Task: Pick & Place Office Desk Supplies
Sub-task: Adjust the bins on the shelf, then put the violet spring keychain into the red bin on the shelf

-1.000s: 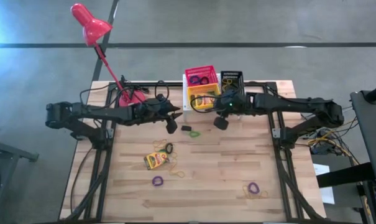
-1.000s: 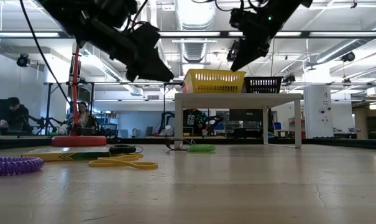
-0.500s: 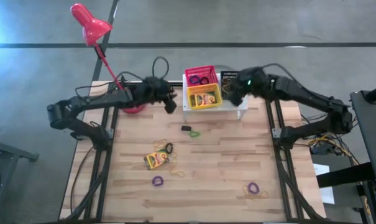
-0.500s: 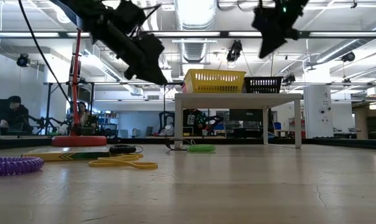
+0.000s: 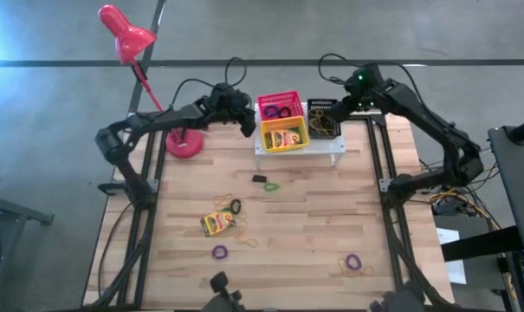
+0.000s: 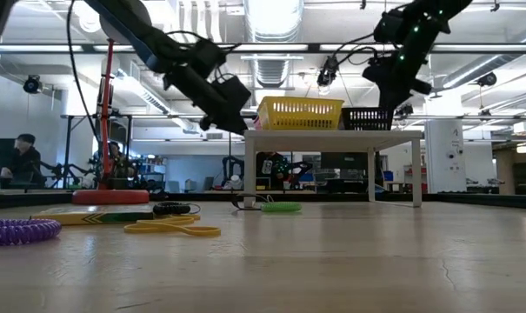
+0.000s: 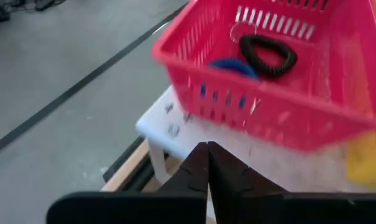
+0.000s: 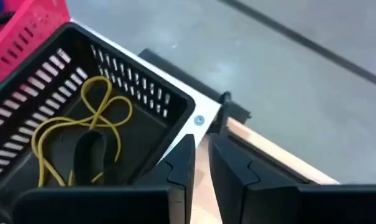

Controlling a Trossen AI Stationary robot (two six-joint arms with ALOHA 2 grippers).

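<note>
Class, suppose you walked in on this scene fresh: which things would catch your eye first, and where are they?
Brightest is the red desk lamp, leaning over the table's far left corner. Next, three small mesh baskets on the white perforated metal shelf at the far edge: pink-red basket, yellow basket, black basket. The left gripper and right gripper hover beside them.

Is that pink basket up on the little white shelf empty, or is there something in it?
Not empty. The pink basket holds a black loop and a blue loop.
</note>
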